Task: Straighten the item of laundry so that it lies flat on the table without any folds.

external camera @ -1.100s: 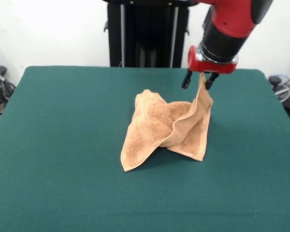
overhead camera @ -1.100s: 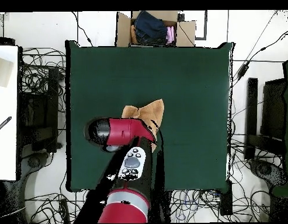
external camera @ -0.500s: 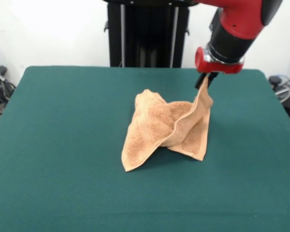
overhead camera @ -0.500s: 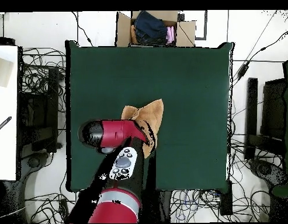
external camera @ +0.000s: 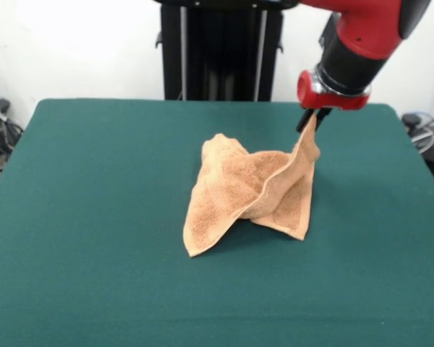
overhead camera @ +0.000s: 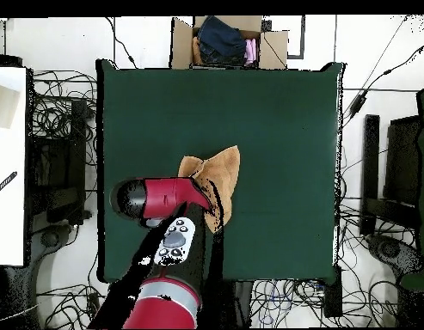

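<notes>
An orange-tan towel lies crumpled near the middle of the green table, one corner pulled up into a peak at its right. My gripper is shut on that raised corner, just above the rest of the cloth. The lower left corner spreads flat toward the front edge. In the overhead view the towel shows beside the red arm, which covers the gripper there.
A cardboard box holding dark and pink clothes sits beyond the table's far edge in the overhead view. Cables and equipment lie on the floor around the table. Wide green surface surrounds the towel on all sides.
The gripper closed on the towel's raised corner and shifted slightly right and down with it. The rest of the towel has hardly moved.
</notes>
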`<action>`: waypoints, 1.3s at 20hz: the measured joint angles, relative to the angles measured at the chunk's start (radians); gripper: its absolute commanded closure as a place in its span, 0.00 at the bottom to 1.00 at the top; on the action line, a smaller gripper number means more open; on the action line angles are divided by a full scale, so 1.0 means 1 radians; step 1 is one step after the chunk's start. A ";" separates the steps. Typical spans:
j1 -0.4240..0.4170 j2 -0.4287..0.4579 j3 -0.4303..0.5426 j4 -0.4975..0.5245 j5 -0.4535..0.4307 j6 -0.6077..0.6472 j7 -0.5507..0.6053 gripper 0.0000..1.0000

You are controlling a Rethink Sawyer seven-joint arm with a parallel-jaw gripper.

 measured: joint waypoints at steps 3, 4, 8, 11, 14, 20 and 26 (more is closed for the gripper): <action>0.000 0.001 0.000 0.000 0.000 0.000 0.000 1.00; 0.000 0.001 0.000 -0.002 0.000 0.000 0.000 1.00; 0.001 0.002 0.000 -0.004 0.000 0.000 0.000 1.00; 0.006 0.002 -0.003 -0.004 0.000 0.000 0.000 1.00; 0.030 0.002 -0.009 -0.004 0.000 0.000 0.000 1.00; 0.082 -0.009 -0.019 -0.013 0.000 0.004 0.000 1.00; 0.095 -0.052 -0.033 -0.019 0.000 0.051 0.000 1.00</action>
